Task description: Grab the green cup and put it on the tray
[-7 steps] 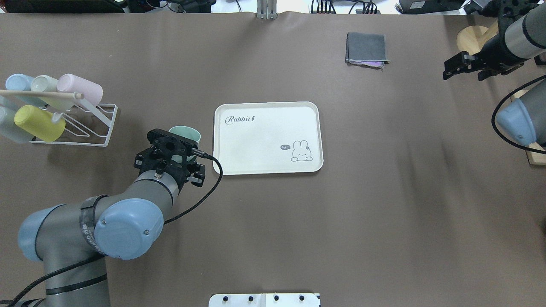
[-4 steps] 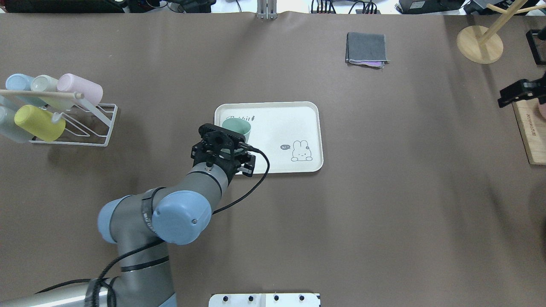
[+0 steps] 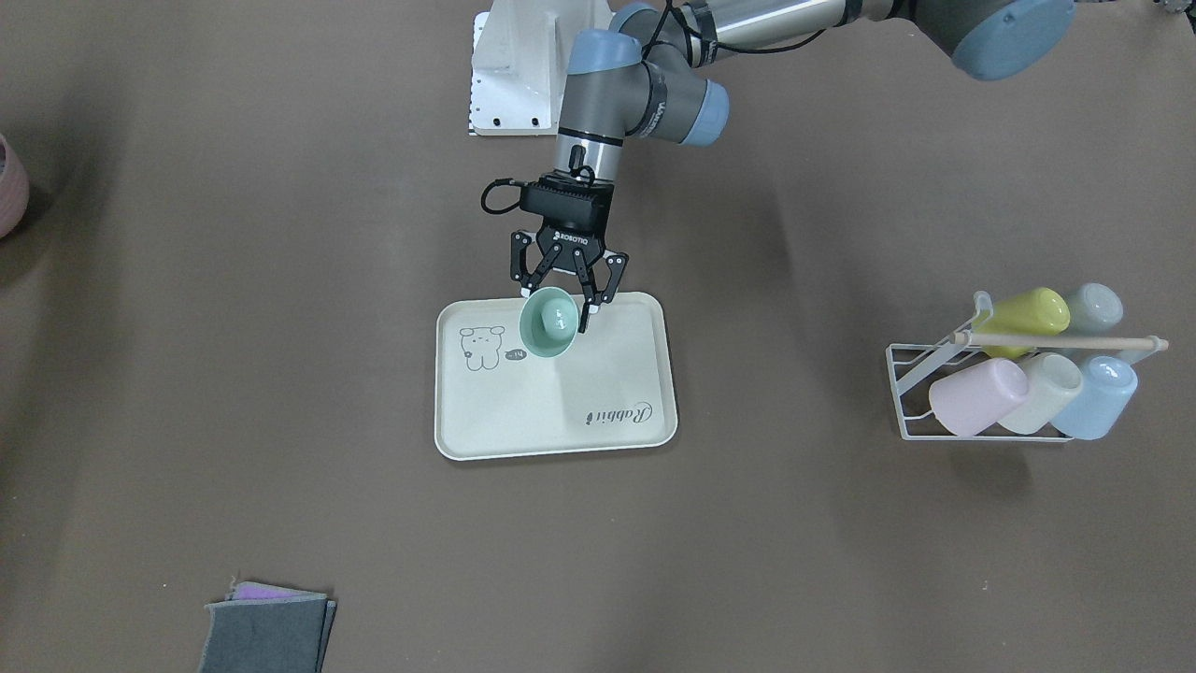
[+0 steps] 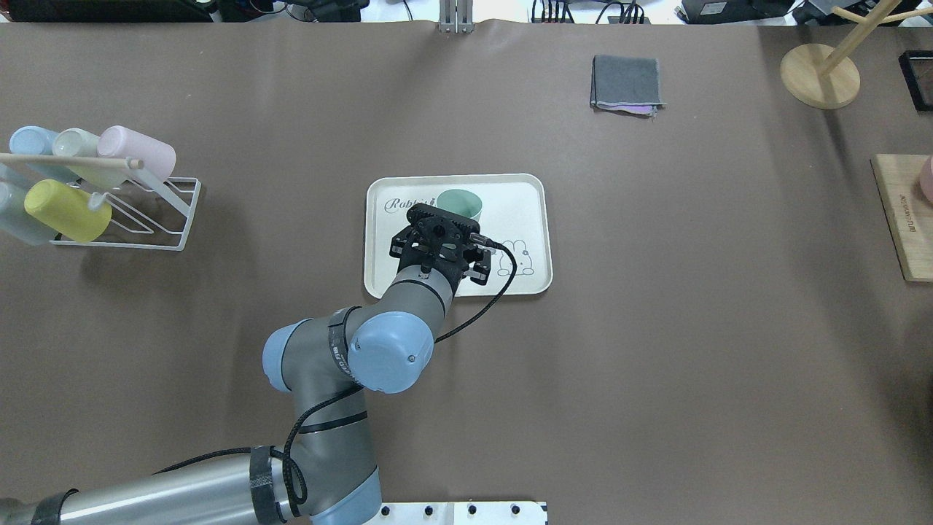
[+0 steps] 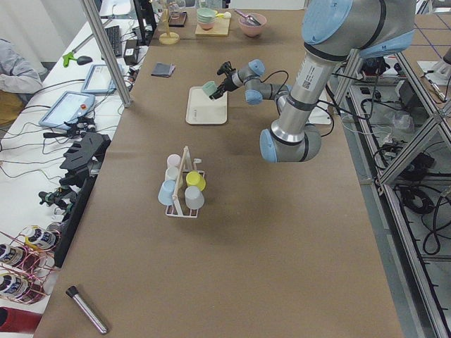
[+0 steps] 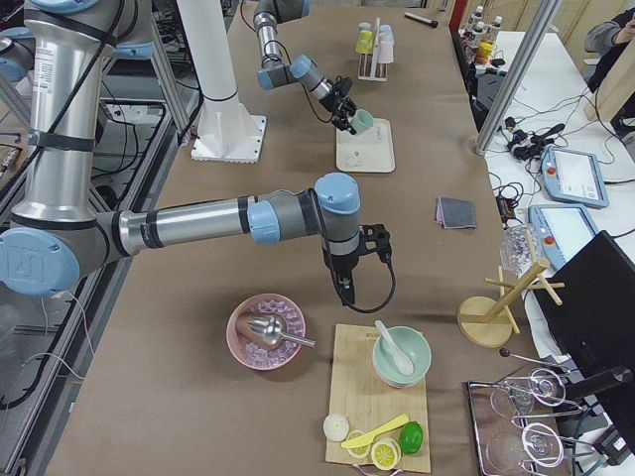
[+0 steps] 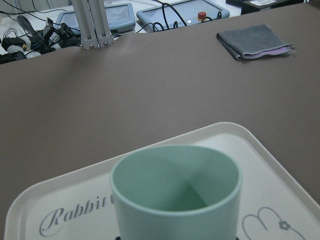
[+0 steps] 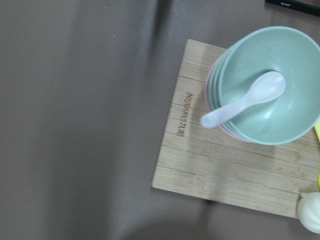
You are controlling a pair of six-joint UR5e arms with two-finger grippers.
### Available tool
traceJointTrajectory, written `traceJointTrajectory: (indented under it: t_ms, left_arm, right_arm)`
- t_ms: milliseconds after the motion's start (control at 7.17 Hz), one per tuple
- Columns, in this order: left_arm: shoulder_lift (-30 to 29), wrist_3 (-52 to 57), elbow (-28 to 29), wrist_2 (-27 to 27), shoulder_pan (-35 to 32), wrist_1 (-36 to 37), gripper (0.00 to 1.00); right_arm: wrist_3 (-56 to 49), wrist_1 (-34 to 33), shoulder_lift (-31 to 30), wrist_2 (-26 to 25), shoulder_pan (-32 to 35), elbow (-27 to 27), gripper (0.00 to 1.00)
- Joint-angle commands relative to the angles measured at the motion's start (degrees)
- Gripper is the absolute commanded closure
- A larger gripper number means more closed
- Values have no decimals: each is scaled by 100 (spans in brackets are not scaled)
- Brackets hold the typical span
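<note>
My left gripper (image 3: 557,303) is shut on the green cup (image 3: 547,323), a teal tumbler held tilted a little above the cream tray (image 3: 561,416), over its middle. In the overhead view the cup (image 4: 459,202) shows just beyond the wrist, over the tray (image 4: 514,193), between the "Rabbit" script and the animal drawing. The left wrist view has the cup's open mouth (image 7: 176,192) close up with the tray (image 7: 235,137) below. My right gripper (image 6: 344,291) shows only in the exterior right view, pointing down near a wooden board; it is open.
A white wire rack (image 4: 146,211) with several pastel cups stands at the table's left. A folded grey cloth (image 4: 627,82) lies at the back. A wooden stand (image 4: 820,73) and a wooden board (image 4: 904,219) are at the right. Stacked bowls with a spoon (image 8: 265,85) sit on the board.
My left arm has carried the green cup rightwards from beside the tray's left edge to over its middle. My right arm has drawn out of the overhead view.
</note>
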Motion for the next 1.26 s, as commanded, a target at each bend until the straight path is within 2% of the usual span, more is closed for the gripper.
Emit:
traceJointTrajectory:
  t_ms: [0, 279, 558, 837, 1116]
  left_arm:
    - [-149, -32, 899, 374, -46, -1251, 100]
    - [-394, -32, 1443, 777, -46, -1692, 100]
    - [-483, -40, 1700, 1234, -38, -1773, 100]
    - [-475, -171, 1833, 1437, 6, -1791, 100]
    - [-475, -278, 1947, 1578, 85, -1791, 100]
  right_arm:
    - [-451, 7, -38, -74, 329, -280, 0]
    - [-451, 77, -38, -127, 409, -499, 0]
    - [-451, 86, -116, -136, 470, -500, 0]
    - [-686, 87, -240, -118, 637, -509, 0]
    - [-540, 8, -284, 204, 918, -613, 0]
